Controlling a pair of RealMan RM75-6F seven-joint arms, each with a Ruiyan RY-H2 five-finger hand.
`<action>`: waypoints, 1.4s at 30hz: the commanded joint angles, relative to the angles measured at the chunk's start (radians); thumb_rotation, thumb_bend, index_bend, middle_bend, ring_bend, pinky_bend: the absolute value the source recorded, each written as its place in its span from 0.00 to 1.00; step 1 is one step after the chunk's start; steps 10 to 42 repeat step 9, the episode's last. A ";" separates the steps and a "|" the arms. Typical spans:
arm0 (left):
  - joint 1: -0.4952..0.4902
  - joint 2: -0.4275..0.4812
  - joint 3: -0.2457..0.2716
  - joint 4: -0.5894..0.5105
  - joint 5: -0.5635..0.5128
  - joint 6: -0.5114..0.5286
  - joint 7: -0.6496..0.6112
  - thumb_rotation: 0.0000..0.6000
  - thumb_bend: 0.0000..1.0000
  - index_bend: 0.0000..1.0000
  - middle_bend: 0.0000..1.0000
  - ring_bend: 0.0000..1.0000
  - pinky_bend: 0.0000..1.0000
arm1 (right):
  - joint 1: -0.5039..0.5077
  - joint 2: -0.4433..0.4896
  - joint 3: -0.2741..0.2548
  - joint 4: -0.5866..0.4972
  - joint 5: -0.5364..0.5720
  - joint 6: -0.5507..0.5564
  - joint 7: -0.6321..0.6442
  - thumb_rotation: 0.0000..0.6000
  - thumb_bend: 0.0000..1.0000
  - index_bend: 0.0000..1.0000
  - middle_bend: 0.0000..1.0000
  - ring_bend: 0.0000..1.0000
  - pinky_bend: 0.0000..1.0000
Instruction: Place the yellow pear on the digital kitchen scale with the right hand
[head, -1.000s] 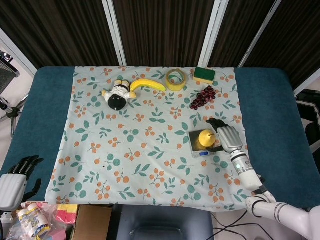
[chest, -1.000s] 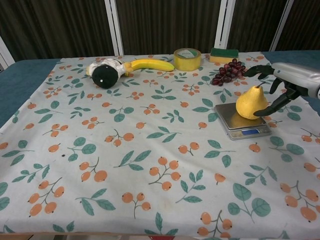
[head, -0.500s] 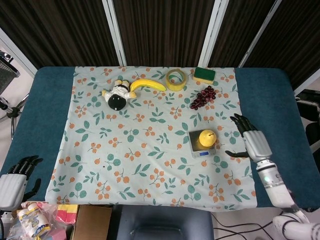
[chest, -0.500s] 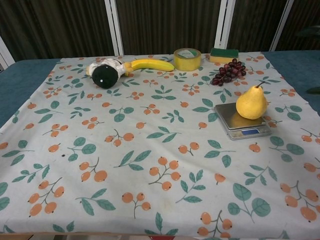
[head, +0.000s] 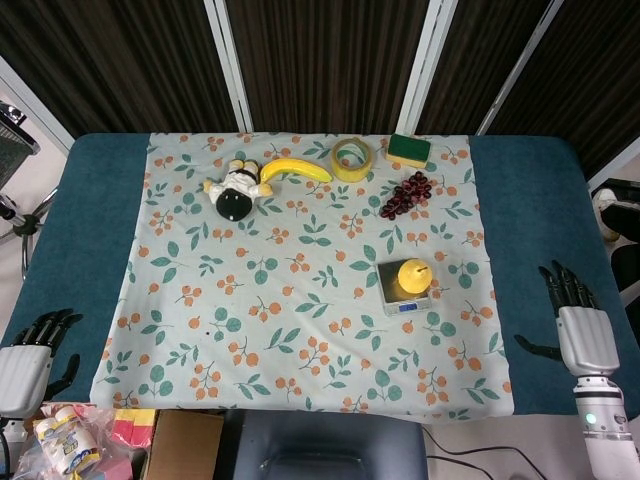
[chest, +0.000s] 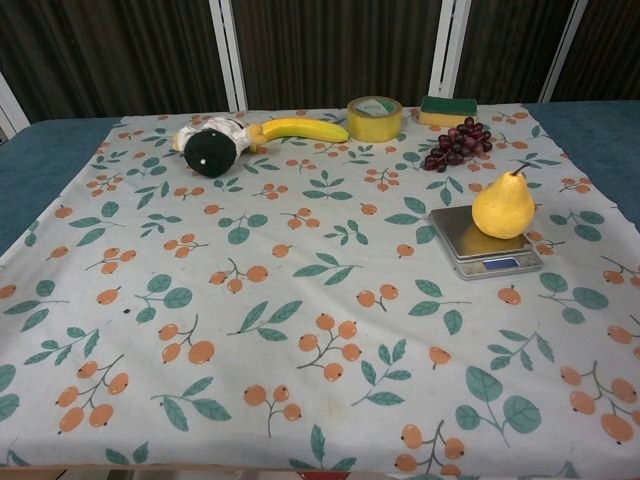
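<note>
Having let go, the right hand (head: 583, 335) had drawn back to the table's edge, fingers spread and empty, leaving the pear (chest: 503, 205) upright on the scale (chest: 487, 258); the job looked finished.

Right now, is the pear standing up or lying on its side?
Standing up: the yellow pear rests on the scale plate, stem pointing upward.

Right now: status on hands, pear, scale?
Left hand open, right hand open, both off the cloth. Yellow pear upright on scale. Nothing in the way.
</note>
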 joint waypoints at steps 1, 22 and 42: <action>0.000 0.001 0.000 -0.001 0.000 0.000 0.000 1.00 0.45 0.22 0.16 0.14 0.33 | -0.002 -0.009 -0.009 0.000 -0.025 -0.009 -0.014 1.00 0.24 0.00 0.00 0.00 0.25; 0.004 0.003 0.004 -0.002 0.004 0.003 -0.002 1.00 0.45 0.22 0.16 0.14 0.33 | -0.016 -0.042 -0.006 0.041 -0.090 0.028 0.019 1.00 0.24 0.00 0.00 0.00 0.25; 0.004 0.003 0.004 -0.002 0.004 0.003 -0.002 1.00 0.45 0.22 0.16 0.14 0.33 | -0.016 -0.042 -0.006 0.041 -0.090 0.028 0.019 1.00 0.24 0.00 0.00 0.00 0.25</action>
